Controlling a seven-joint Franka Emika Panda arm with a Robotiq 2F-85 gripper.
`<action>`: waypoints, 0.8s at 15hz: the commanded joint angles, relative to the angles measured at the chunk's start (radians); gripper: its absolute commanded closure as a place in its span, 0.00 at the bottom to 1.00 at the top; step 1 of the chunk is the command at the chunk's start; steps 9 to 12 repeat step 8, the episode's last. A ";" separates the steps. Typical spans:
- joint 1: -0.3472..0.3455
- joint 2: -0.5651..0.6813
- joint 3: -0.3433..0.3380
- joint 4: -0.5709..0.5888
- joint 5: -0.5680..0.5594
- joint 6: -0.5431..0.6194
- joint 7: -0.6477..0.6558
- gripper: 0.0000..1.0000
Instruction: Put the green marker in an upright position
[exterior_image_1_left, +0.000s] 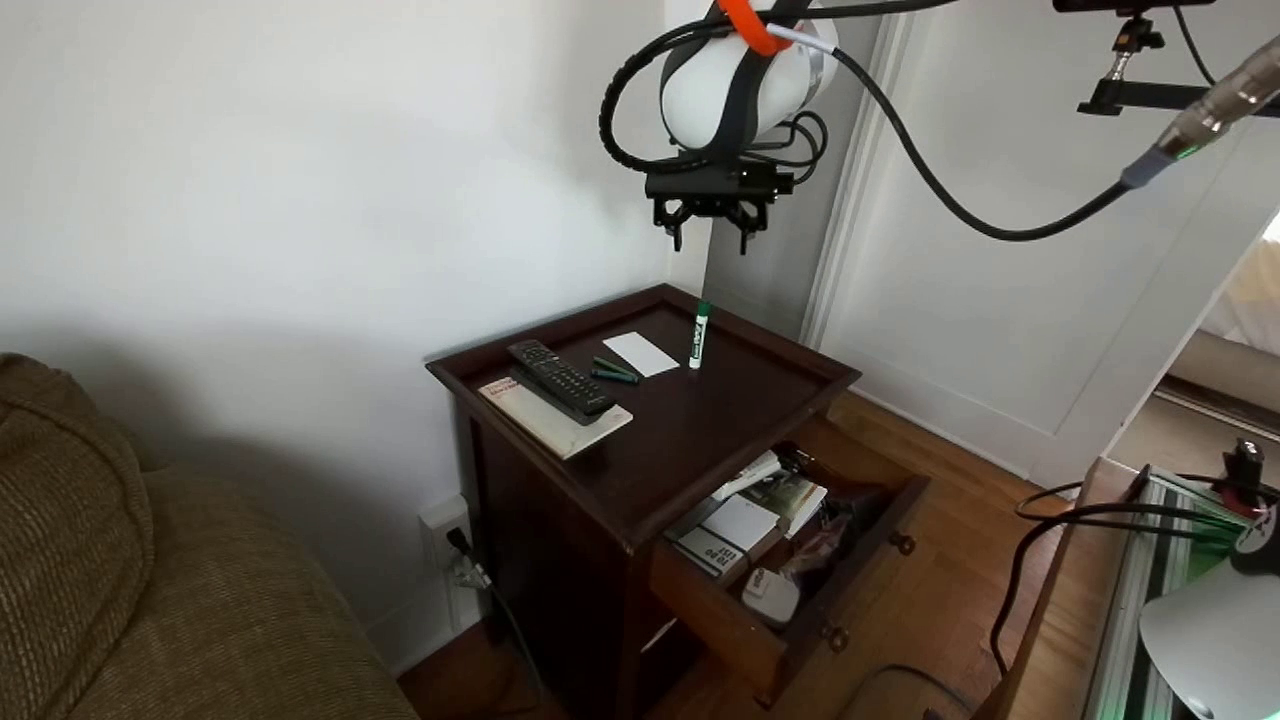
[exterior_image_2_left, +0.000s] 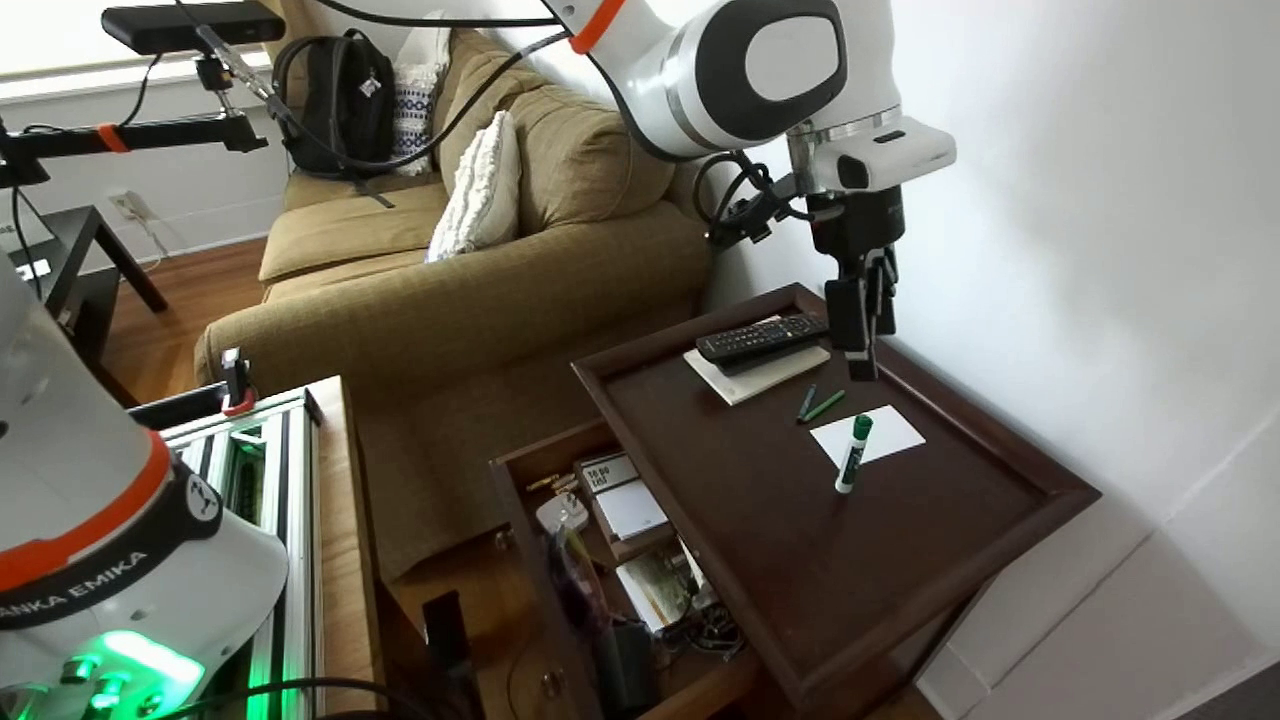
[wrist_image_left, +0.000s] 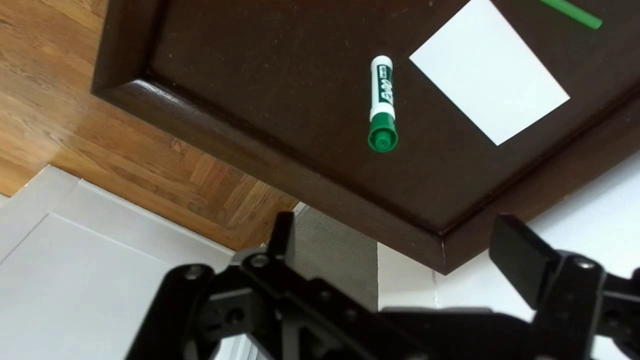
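While the tool (exterior_image_1_left: 710, 248) hangs with jaws apart, the green marker (wrist_image_left: 383, 102) stands upright, white-barrelled, green-capped, labelled EXPO

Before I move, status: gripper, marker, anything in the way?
Gripper open, empty. Marker upright on table, green end up. Card flat beside it, not touching. Nothing seen between gripper and marker.

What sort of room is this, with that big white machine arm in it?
Most likely a living room in someone's home: there's a tan sofa with cushions, and a dark wooden side table with a TV-style remote control among the things on top.
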 joint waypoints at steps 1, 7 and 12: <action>-0.098 -0.039 0.095 0.003 -0.096 -0.002 0.062 0.00; -0.146 -0.055 0.138 0.006 -0.116 -0.003 0.075 0.00; -0.146 -0.055 0.139 0.006 -0.116 -0.003 0.076 0.00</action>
